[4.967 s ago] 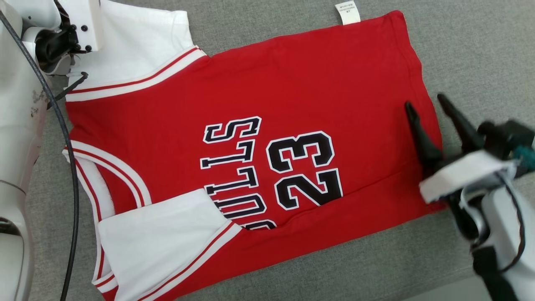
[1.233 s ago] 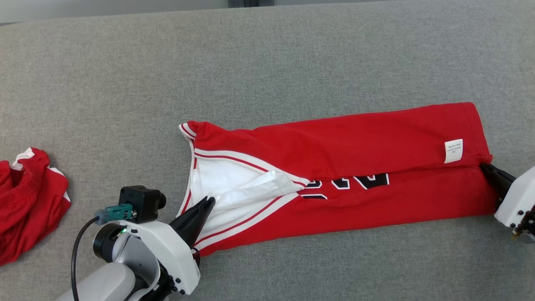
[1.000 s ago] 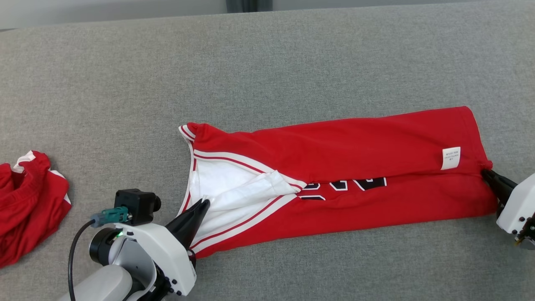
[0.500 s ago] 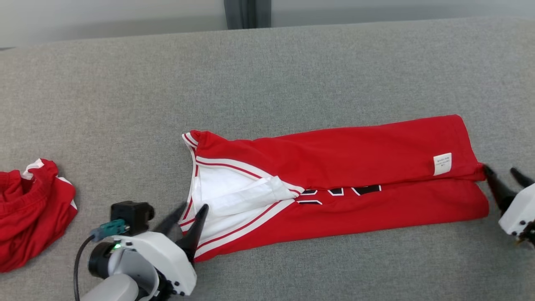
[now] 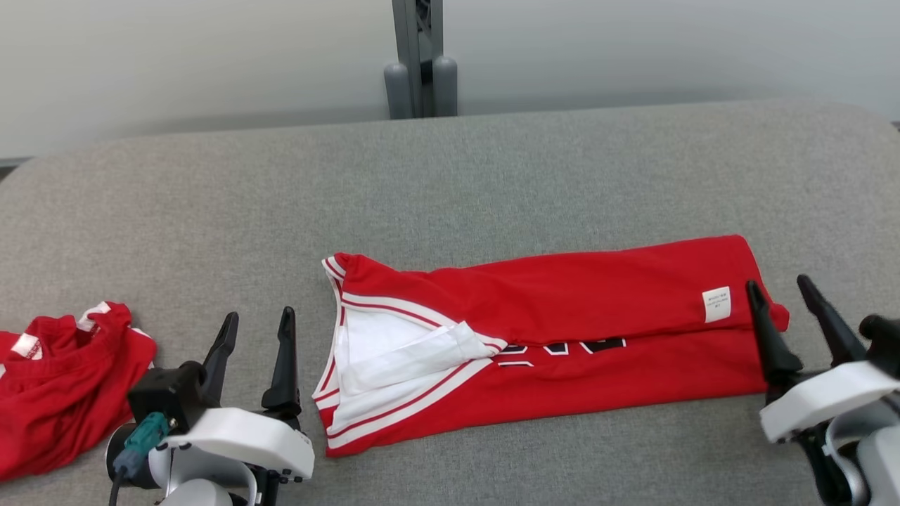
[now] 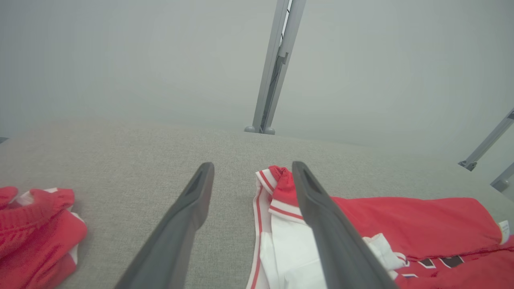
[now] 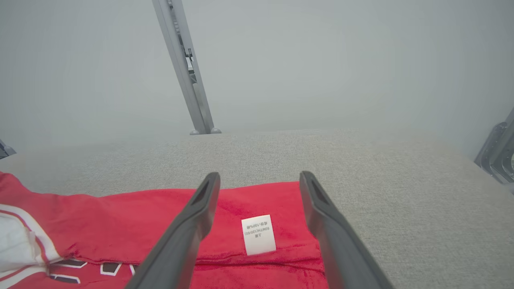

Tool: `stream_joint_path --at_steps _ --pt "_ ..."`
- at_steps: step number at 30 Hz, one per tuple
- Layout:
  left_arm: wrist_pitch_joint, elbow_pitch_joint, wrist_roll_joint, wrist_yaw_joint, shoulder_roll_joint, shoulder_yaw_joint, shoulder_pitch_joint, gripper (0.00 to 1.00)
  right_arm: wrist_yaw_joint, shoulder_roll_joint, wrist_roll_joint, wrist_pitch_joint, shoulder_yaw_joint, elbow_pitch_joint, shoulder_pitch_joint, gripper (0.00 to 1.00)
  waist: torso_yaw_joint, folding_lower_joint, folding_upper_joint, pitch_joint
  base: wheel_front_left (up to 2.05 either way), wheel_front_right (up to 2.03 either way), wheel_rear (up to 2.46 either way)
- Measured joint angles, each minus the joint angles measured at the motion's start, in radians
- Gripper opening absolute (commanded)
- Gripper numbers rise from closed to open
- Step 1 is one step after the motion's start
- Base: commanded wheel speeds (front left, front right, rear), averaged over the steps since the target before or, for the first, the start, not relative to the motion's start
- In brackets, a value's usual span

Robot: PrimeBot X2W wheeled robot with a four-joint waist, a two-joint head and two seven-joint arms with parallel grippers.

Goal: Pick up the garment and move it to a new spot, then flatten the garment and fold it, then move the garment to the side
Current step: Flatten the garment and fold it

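The red jersey [image 5: 562,316], folded lengthwise near the front edge of the surface [image 5: 492,176], looks light and limp and is probably best pinched at its short ends, beside which the left end effector [image 5: 258,314] and the right end effector [image 5: 778,282] stand spread and empty.

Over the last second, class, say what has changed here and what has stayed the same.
The left gripper and right gripper opened, released the ends of the red jersey and drew back from it. The jersey stayed folded lengthwise on the grey surface; the crumpled red garment on the left did not move.
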Motion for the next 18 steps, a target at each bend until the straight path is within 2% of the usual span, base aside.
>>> stream_joint_path --at_steps 1,2,6,12,18 --pt "-0.001 -0.018 0.072 0.0 -0.032 0.045 0.028 1.0 0.0 0.029 -0.022 -0.03 -0.003 -0.009 0.026 1.0 0.002 0.0 0.0 -0.021 0.0 0.0 0.0" --pt "-0.001 -0.018 0.072 0.0 -0.032 0.045 0.028 1.0 0.0 0.029 -0.022 -0.03 -0.003 -0.009 0.026 1.0 0.002 0.0 0.0 -0.021 0.0 0.0 0.0" --pt "-0.002 -0.021 0.153 -0.037 -0.101 0.118 0.12 1.0 0.0 0.087 -0.064 -0.067 -0.038 -0.032 0.092 1.0 0.01 0.0 0.0 -0.064 0.0 0.0 0.0" --pt "-0.003 -0.025 0.361 -0.071 -0.157 0.205 0.224 1.0 0.0 0.167 -0.149 -0.072 -0.101 -0.126 0.196 1.0 0.018 0.0 0.0 -0.119 0.0 0.0 0.0" --pt "-0.003 -0.022 0.494 -0.126 -0.241 0.282 0.323 1.0 0.0 0.197 -0.193 -0.073 -0.125 -0.18 0.272 1.0 0.013 0.0 0.0 -0.15 0.0 0.0 0.0"
